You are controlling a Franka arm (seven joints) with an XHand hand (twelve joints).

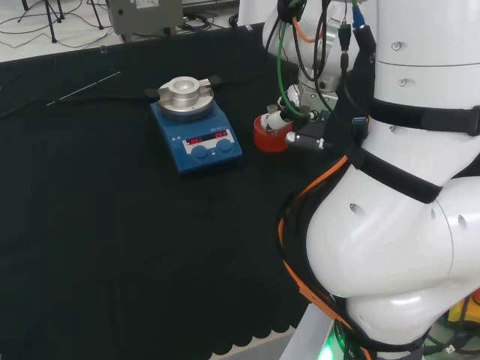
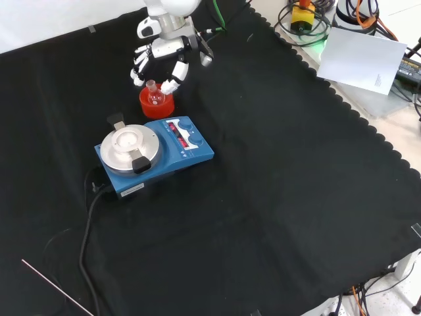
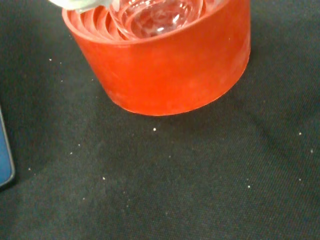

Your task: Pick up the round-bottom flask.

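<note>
Glass of the round-bottom flask [image 3: 152, 17] is hard to make out, its bulb cut off at the wrist view's edge where it sits inside the red ribbed stand [image 3: 165, 65], and whether it holds any liquid cannot be told. In the front view, going from near to far, the blue hotplate [image 2: 154, 155] stands on the desk [image 2: 283, 197], the stand just beyond it, and the flask's short neck rises upright from it. Farthest, the hand [image 2: 161, 59] hangs over the flask with fingers spread and lightly bent either side of the neck, apparently not closed on it, though touch cannot be judged.
</note>
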